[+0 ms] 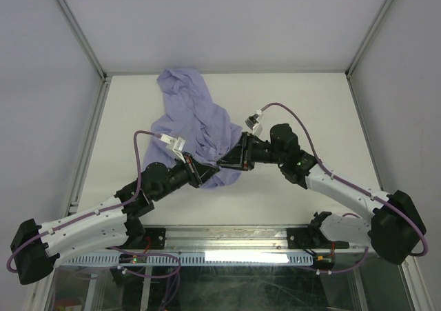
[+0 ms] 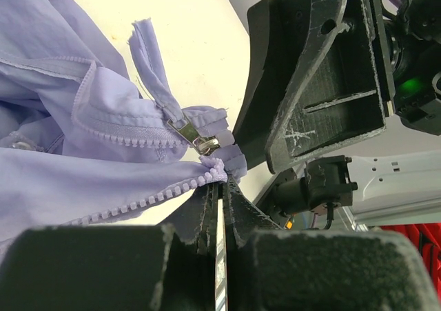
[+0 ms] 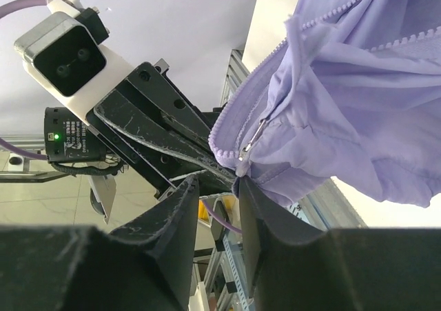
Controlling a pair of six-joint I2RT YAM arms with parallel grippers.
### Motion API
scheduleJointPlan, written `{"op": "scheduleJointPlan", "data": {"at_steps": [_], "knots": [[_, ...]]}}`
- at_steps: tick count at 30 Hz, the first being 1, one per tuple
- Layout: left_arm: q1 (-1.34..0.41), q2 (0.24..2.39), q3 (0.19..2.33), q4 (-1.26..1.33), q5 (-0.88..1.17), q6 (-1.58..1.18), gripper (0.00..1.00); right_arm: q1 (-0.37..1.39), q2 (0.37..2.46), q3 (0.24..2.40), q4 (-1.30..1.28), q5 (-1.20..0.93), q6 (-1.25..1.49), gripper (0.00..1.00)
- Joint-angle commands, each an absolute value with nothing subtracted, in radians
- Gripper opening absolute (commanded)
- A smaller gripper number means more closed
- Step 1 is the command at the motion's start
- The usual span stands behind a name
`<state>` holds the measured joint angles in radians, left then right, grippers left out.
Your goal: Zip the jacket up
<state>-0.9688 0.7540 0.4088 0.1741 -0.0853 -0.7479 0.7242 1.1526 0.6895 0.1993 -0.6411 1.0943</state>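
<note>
Left gripper (image 2: pixel 220 195) pinches the jacket (image 1: pixel 196 111) — right gripper's (image 3: pixel 219 185) hold unclear — above white table (image 1: pixel 310 104).

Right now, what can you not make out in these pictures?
Top view: the zipper, hidden where the left claw and right claw meet at the jacket hem.
Left wrist view: whether the lower teeth enter the slider; a fold covers the joint.
Right wrist view: whether the right claw grips cloth; its fingers block the contact.
Sleeves: lost in the bunched folds, top view.
</note>
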Motion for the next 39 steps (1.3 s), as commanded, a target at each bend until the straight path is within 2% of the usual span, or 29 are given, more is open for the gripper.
{"op": "scheduleJointPlan", "data": {"at_steps": [1,13,25,28,30,31,32,36,39], "knots": [[-0.973,0.75,0.407,0.254,-0.073,-0.751,0.0,0.742,1.16,0.706,0.259,-0.638,1.077,0.32],[-0.973,0.745,0.402,0.27,-0.06,-0.757,0.0,0.749,1.171,0.697,0.159,-0.546,1.013,0.28],[-0.973,0.739,0.382,0.3,-0.044,-0.771,0.0,0.749,1.184,0.676,0.217,-0.541,1.035,0.28],[-0.973,0.741,0.382,0.301,-0.044,-0.776,0.0,0.749,1.184,0.667,0.264,-0.556,1.043,0.2],[-0.973,0.741,0.383,0.294,-0.051,-0.784,0.0,0.748,1.177,0.664,0.283,-0.56,1.033,0.1],[-0.973,0.74,0.388,0.281,-0.058,-0.791,0.02,0.747,1.172,0.663,0.285,-0.559,1.022,0.05],[-0.973,0.74,0.396,0.255,-0.069,-0.796,0.1,0.747,1.164,0.663,0.28,-0.555,1.003,0.01],[-0.973,0.719,0.476,0.084,-0.121,-0.764,0.39,0.735,1.135,0.677,0.23,-0.537,0.892,0.0],[-0.971,0.7,0.573,-0.104,-0.191,-0.731,0.48,0.716,1.12,0.683,0.205,-0.537,0.82,0.0]]}}
